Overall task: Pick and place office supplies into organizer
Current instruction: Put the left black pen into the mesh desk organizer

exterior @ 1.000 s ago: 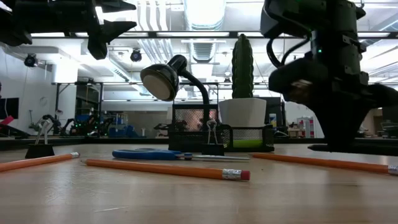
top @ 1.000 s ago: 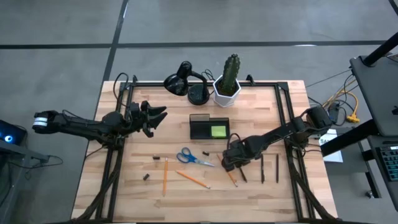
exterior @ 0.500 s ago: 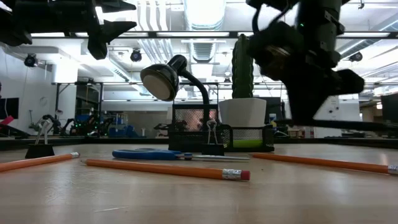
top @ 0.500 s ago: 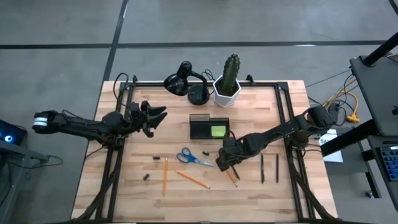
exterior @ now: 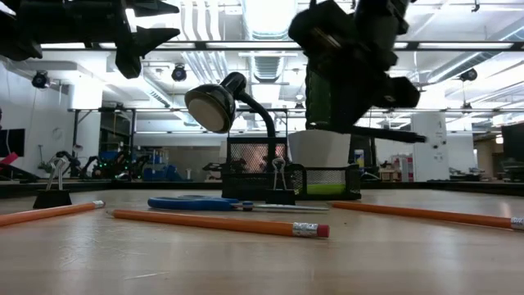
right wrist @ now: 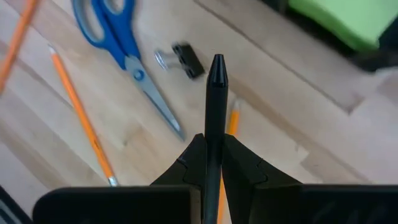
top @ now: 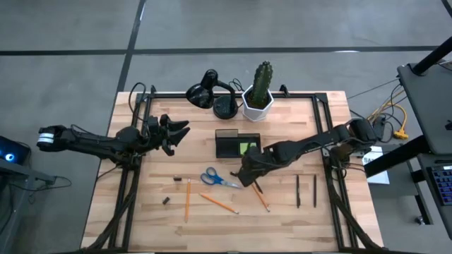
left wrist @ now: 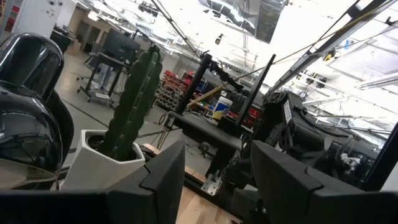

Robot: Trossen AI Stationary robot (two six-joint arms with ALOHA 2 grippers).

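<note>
My right gripper (top: 247,173) hangs above the table between the blue-handled scissors (top: 219,178) and the black organizer (top: 229,144), shut on a dark pen (right wrist: 215,118). A lime-green sticky pad (top: 248,148) sits in the organizer. Orange pencils (top: 188,200) (top: 219,203) (top: 263,200), two more dark pens (top: 297,190) (top: 314,192) and small black binder clips (top: 177,180) (top: 167,200) lie flat on the wood. My left gripper (top: 181,129) waits open, raised over the table's left side. My right gripper pinches the pen's shaft (right wrist: 214,146) between its two fingers (right wrist: 185,163). The pen lies along the fingers, its tip (right wrist: 217,67) sticking out past them. It is lifted clear of the table and shows nearly level in the low view (exterior: 391,133).
A black desk lamp (top: 209,92) and a cactus in a white pot (top: 259,95) stand at the far edge behind the organizer. A binder clip (right wrist: 184,59) lies by the scissors' blades (right wrist: 158,106). Bare wood shows along the near edge.
My right gripper has risen from just above the table and moved toward the table's left and slightly far, nearer the organizer, carrying the pen up off the wood. It has stayed shut. My left arm has kept still.
</note>
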